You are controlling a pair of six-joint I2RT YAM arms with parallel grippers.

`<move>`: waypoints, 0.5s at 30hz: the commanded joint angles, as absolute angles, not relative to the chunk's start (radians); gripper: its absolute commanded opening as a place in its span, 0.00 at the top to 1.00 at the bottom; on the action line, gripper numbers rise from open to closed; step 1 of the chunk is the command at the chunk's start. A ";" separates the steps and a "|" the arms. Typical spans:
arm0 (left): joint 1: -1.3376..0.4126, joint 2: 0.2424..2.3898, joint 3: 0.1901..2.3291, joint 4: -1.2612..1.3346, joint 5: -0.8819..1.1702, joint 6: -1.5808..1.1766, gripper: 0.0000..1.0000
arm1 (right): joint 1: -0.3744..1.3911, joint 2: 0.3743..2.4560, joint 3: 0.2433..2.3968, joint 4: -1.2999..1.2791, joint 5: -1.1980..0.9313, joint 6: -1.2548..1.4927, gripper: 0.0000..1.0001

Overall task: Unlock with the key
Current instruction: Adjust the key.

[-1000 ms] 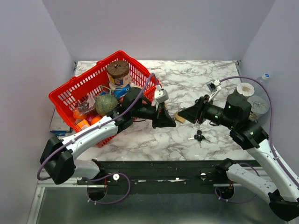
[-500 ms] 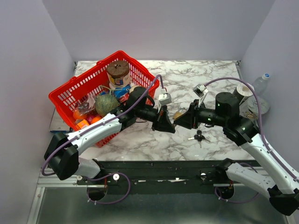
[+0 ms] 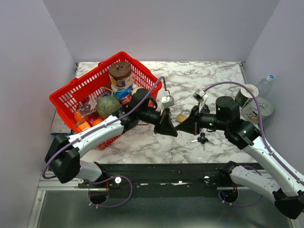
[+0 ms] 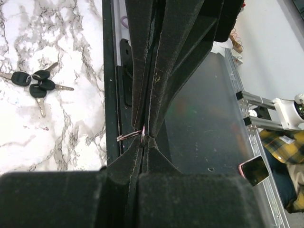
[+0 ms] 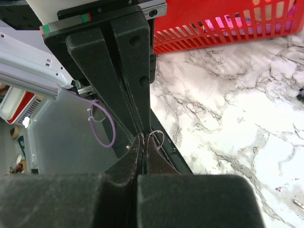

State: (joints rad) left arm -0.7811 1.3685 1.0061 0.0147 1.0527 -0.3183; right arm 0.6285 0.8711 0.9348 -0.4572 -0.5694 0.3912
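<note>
My two grippers meet tip to tip high over the marble. The left gripper point(image 3: 174, 129) point(image 4: 145, 135) is shut, and a thin wire key ring point(image 4: 127, 137) pokes out beside its tips. Facing it, the right gripper point(image 3: 180, 126) point(image 5: 143, 137) is shut at the same spot, the key ring point(image 5: 158, 137) looping out beside its tips. The key's blade is hidden between the pads. A brass padlock point(image 3: 181, 116) lies on the marble just behind the tips. A separate bunch of black-headed keys point(image 3: 202, 138) point(image 4: 35, 83) rests under the right arm.
A red basket point(image 3: 71, 90) point(image 5: 213, 33) full of groceries stands at the back left, under the left arm. A clear bottle point(image 3: 267, 84) and cups point(image 3: 248, 95) stand at the right edge. The black front rail point(image 3: 156, 171) runs below the grippers.
The right arm has moved slightly down and toward the front to meet the left gripper, and its jaws have closed. The left gripper shifted slightly and stayed shut.
</note>
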 commanded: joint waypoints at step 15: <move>-0.729 1.190 1.045 0.023 0.666 -0.726 0.09 | 0.638 0.713 0.888 -0.333 -0.224 0.224 0.99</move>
State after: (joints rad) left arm -0.7551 1.2831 1.0134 0.0082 0.8577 -0.4545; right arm 0.6296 0.7307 0.9108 -0.4137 -0.3561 0.3237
